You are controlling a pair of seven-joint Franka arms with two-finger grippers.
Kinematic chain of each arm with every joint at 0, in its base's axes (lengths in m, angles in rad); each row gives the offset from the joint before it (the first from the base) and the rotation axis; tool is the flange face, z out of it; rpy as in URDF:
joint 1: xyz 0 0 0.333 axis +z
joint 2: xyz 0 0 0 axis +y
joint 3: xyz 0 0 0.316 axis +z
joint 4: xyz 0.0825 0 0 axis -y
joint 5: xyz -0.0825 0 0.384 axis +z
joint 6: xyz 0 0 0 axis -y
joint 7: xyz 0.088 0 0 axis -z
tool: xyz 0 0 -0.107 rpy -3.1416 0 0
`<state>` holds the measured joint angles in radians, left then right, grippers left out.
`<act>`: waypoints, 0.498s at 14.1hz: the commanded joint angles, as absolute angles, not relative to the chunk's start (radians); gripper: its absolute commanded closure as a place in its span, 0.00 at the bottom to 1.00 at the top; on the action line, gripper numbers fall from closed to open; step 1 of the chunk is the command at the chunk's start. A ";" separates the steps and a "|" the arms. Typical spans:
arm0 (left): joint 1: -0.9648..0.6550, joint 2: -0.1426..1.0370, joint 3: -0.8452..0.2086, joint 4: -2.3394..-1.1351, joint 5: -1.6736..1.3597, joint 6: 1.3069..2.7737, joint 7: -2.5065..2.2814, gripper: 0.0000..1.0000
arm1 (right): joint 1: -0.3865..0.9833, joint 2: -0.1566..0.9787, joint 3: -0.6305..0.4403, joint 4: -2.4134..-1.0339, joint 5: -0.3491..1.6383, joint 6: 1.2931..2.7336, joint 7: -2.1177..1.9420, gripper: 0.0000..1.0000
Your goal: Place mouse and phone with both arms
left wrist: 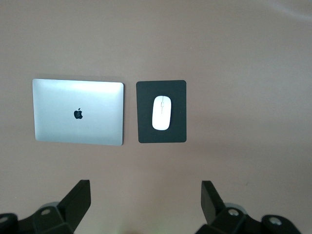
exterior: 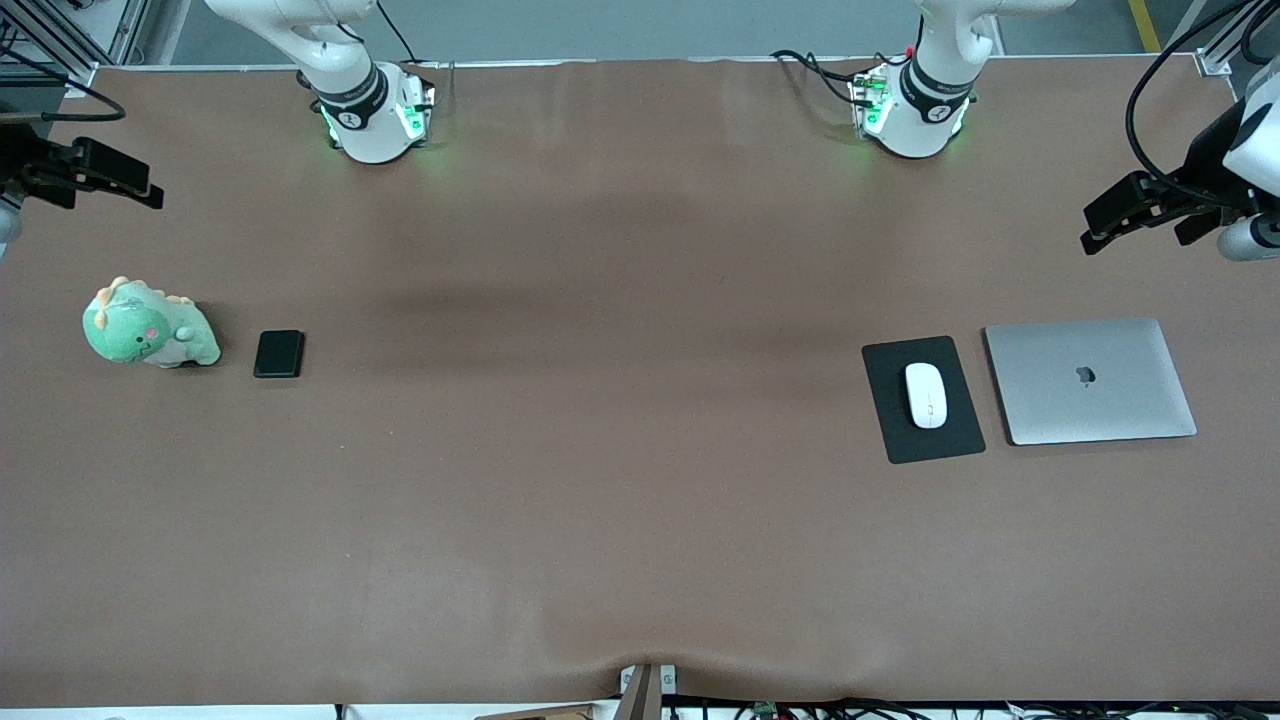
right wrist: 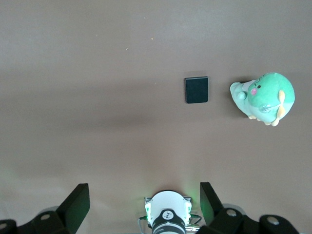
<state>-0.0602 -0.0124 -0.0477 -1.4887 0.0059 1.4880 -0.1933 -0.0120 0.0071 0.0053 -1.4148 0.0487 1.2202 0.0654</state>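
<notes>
The white mouse (exterior: 926,394) lies on a black pad (exterior: 890,425) toward the left arm's end of the table; it also shows in the left wrist view (left wrist: 161,112). The small black phone (exterior: 279,353) lies flat toward the right arm's end, beside a green plush dinosaur (exterior: 145,325); it also shows in the right wrist view (right wrist: 196,89). My left gripper (exterior: 1105,225) hangs high over the table's left-arm end, open and empty (left wrist: 146,195). My right gripper (exterior: 130,180) hangs high over the right-arm end, open and empty (right wrist: 144,192).
A closed silver laptop (exterior: 1090,380) lies beside the pad, toward the left arm's end. The two arm bases (exterior: 370,115) (exterior: 915,110) stand along the table's edge farthest from the front camera. Brown table (exterior: 600,400) spreads between phone and pad.
</notes>
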 commanded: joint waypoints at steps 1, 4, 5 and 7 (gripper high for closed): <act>-0.055 -0.029 -0.046 -1.489 -0.003 1.483 -0.178 0.00 | -0.015 -0.029 -0.002 -1.457 0.041 1.239 0.107 0.00; -0.055 -0.026 -0.046 -1.489 -0.003 1.483 -0.178 0.00 | -0.018 -0.041 -0.002 -1.480 0.043 1.264 0.103 0.00; -0.055 -0.026 -0.046 -1.489 -0.003 1.483 -0.178 0.00 | -0.018 -0.066 -0.003 -1.511 0.043 1.285 0.098 0.00; -0.057 -0.025 -0.048 -1.491 -0.003 1.483 -0.178 0.00 | -0.017 -0.101 -0.003 -1.560 0.043 1.319 0.098 0.00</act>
<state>-0.0597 -0.0124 -0.0470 -1.4880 0.0059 1.4880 -0.1930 -0.0120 -0.0248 -0.0067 -1.4717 0.0487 1.2780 0.0893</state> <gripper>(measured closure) 0.000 0.000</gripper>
